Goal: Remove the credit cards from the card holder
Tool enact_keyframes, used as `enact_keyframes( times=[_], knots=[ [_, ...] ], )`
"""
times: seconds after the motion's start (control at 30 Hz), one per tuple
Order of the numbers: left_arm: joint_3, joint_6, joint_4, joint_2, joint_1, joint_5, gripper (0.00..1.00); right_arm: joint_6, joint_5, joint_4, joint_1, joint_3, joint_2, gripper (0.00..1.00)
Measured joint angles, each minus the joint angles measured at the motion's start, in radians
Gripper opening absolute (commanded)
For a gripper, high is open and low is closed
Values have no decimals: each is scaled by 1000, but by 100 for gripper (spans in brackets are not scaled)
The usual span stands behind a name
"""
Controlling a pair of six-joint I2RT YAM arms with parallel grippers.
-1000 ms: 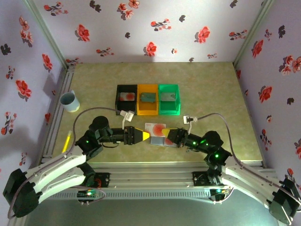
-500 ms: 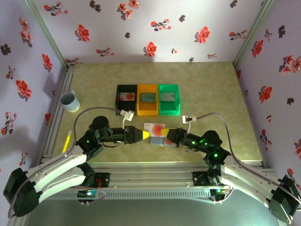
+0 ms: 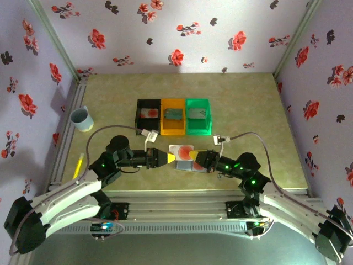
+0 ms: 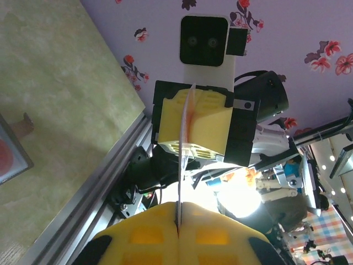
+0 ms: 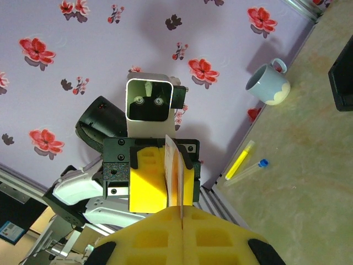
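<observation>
**Two claws pinch one card in front of the orange bin**

The left gripper point(image 3: 171, 158) and the right gripper point(image 3: 192, 162) meet nose to nose just in front of the orange bin point(image 3: 173, 131). Each has its yellow fingers pressed together. Between them sits a white card point(image 3: 183, 150) with a red mark, face up to the overhead camera. The blue-grey card holder point(image 3: 186, 165) lies on the table below.

Each wrist camera shows one thin sheet seen edge-on, running from one claw's fingers straight into the other's. Whether that sheet is card all the way across, and whether the right claw is handing it over to the left, cannot be told.

The orange bin holds a grey-green card point(image 3: 174, 114). The black bin point(image 3: 139, 117) to its left holds a red-marked card point(image 3: 149, 114). The green bin point(image 3: 198, 131) to its right holds a silvery card point(image 3: 197, 113). These are probably the sorted spots for cards already removed.
</observation>
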Motion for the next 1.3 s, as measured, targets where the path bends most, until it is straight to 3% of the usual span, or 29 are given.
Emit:
enact_keyframes(
  times=[0.4, 0.77, 1.1, 1.3],
  knots=[
    [56, 76, -188, -51, 49, -90, 0, -106, 54, -286, 0, 68, -115, 66],
    [203, 202, -524, -45, 229, -126, 0, -283, 219, -781, 0, 299, -173, 99],
    [420, 415, -835, 113, 453, -123, 0, -430, 543, -1255, 0, 544, -114, 99],
    [458, 478, -909, 206, 522, -135, 0, -491, 710, -1436, 0, 638, -106, 99]
  ],
)
